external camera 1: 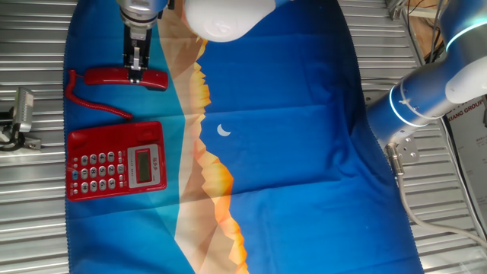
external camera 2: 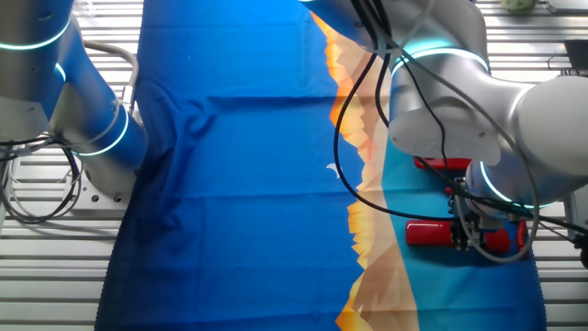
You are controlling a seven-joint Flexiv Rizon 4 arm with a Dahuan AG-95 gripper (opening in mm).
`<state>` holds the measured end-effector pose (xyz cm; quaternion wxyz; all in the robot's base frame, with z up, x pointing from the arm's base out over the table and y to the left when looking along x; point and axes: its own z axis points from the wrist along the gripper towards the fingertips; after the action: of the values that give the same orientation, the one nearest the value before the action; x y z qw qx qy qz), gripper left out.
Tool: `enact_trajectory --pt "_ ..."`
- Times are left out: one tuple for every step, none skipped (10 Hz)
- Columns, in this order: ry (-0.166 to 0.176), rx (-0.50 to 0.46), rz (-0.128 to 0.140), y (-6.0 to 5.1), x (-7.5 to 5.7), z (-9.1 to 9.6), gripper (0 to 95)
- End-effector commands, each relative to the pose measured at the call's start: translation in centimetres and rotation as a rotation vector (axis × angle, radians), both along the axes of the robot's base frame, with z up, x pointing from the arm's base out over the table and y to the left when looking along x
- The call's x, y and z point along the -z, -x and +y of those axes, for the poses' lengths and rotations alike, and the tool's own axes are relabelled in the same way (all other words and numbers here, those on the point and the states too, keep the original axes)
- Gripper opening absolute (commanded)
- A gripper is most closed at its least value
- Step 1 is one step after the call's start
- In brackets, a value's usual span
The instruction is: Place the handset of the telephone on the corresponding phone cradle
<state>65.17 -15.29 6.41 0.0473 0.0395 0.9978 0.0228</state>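
Handset (external camera 1: pixel 125 78): claw (external camera 1: pixel 136 72) pinching its narrow middle.
Rigid, light, glossy plastic, likely slippery; mid-span hold looks balanced; cord (external camera 1: pixel 91 103) may tug.

Base mostly hidden behind the arm in one view

In the other fixed view the arm (external camera 2: pixel 478 101) covers the telephone (external camera 2: pixel 441 165) (only a red sliver shows); the keypad can't be seen there.
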Motion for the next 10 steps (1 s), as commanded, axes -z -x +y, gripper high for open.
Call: enact_trajectory --pt "0.002 0.001 0.0 -0.04 0.03 -0.02 38.0" --pt "0.002 -0.005 -0.001 -0.04 0.03 -0.02 38.0" --pt "0.003 -0.014 0.002 -0.04 0.03 -0.02 38.0" --pt "0.006 -0.022 0.008 -0.04 0.03 -0.02 38.0" --pt "0.011 -0.028 0.018 -0.04 0.03 -0.02 38.0" --pt "0.024 -0.041 0.032 -0.04 0.03 -0.02 38.0" --pt "0.025 -0.049 0.034 -0.04 0.03 -0.02 38.0" --pt "0.028 -0.058 0.037 -0.04 0.03 -0.02 38.0" --pt "0.03 -0.064 0.039 -0.04 0.03 -0.02 38.0" --pt "0.031 -0.066 0.039 -0.04 0.03 -0.02 38.0"
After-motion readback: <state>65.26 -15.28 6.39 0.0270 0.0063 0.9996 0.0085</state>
